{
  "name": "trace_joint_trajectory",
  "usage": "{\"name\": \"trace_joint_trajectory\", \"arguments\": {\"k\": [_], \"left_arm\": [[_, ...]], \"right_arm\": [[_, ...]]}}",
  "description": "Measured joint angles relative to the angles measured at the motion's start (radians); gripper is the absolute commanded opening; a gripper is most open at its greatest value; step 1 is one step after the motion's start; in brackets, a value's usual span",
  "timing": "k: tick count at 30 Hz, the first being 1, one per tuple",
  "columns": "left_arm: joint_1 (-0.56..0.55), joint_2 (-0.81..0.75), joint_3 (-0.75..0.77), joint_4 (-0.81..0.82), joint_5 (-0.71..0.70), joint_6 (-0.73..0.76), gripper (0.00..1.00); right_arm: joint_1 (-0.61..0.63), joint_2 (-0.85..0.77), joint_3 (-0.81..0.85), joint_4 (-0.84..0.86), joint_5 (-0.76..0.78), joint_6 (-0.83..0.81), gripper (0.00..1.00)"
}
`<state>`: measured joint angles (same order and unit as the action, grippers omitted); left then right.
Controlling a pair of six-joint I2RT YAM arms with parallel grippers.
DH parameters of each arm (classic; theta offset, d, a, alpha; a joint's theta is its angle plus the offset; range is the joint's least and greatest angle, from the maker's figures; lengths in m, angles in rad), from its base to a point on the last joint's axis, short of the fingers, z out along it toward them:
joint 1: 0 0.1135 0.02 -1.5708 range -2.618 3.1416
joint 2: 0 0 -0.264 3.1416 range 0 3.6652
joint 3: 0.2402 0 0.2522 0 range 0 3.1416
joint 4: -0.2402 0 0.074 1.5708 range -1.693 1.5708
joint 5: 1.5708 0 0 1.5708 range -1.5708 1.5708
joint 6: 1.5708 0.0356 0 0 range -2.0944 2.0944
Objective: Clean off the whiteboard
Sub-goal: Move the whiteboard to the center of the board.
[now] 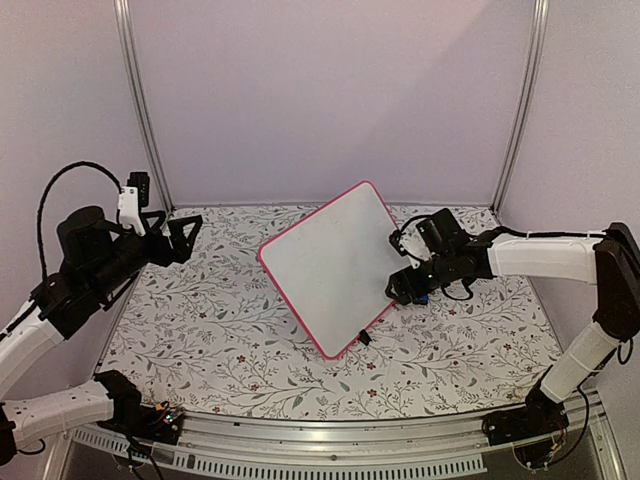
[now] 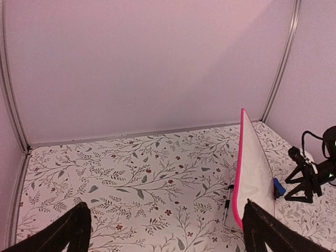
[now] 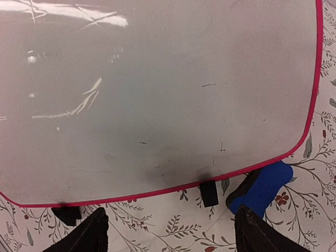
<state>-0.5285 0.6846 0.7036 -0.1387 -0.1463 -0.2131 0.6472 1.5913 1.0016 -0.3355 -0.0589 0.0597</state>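
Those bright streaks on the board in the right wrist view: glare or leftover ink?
Right wrist: streaks at upper left of the whiteboard are glare; faint dark specks lower down. Top external: evenly lit, no glare. Left wrist: nearly edge-on, surface unreadable.
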Motion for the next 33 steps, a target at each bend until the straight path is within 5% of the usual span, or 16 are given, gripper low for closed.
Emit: {"name": "trace_joint_trajectory", "arguments": {"k": [15, 33], "left_arm": [[-0.001, 0.029, 0.000, -0.007, -0.001, 0.000, 1.00], [-0.001, 0.048, 0.000, -0.009, -0.023, 0.000, 1.00]], "right_arm": [[-0.011, 0.113, -0.033, 0.058, 0.023, -0.029, 0.64], [-0.053, 0.179, -0.046, 0.127, 0.024, -0.093, 0.33]]}}
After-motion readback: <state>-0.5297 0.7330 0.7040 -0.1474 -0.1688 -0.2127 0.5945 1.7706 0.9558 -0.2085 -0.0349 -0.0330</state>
